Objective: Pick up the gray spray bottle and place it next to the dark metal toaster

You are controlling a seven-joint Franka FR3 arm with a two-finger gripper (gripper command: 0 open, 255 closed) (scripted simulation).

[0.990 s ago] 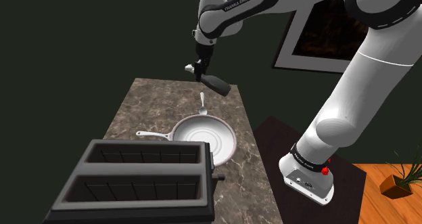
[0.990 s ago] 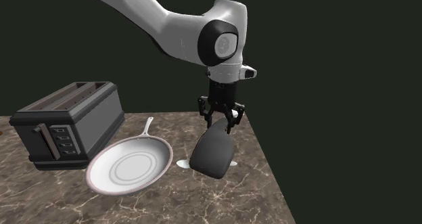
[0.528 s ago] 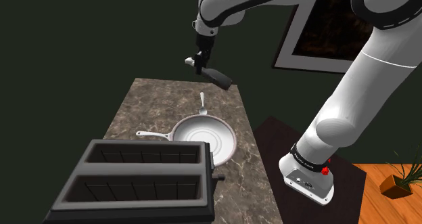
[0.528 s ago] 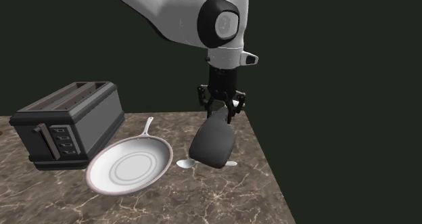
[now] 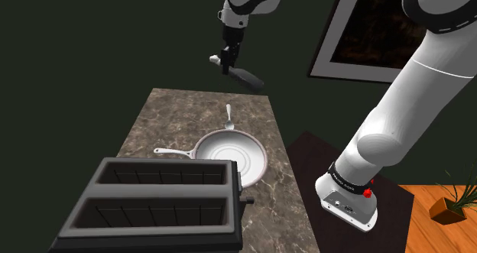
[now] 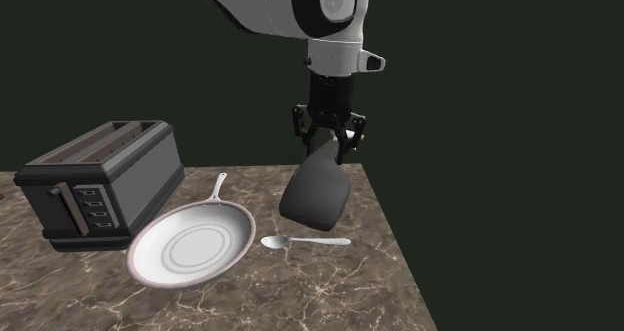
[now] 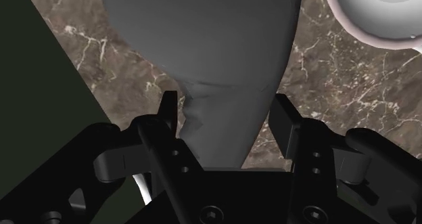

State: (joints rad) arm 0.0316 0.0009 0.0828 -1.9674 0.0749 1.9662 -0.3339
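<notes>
Pincer (image 6: 330, 149) is closed on the narrow neck of the dark gray spray bottle (image 6: 315, 194), with a finger on each side. The body hangs below it, tilted. The bottle is airborne, well apart from the toaster (image 6: 100, 184), over the desk (image 6: 330, 289) end farthest from the toaster. Frying pan (image 6: 195, 244) sits just beside the toaster, with the spoon (image 6: 305, 241) beyond the pan.

Risks:
- Neck-only grip with the body off-axis, so it may swing or slip in transit.
- A low carry could clip the pan.
- A tilted set-down by the toaster likely topples it.
</notes>
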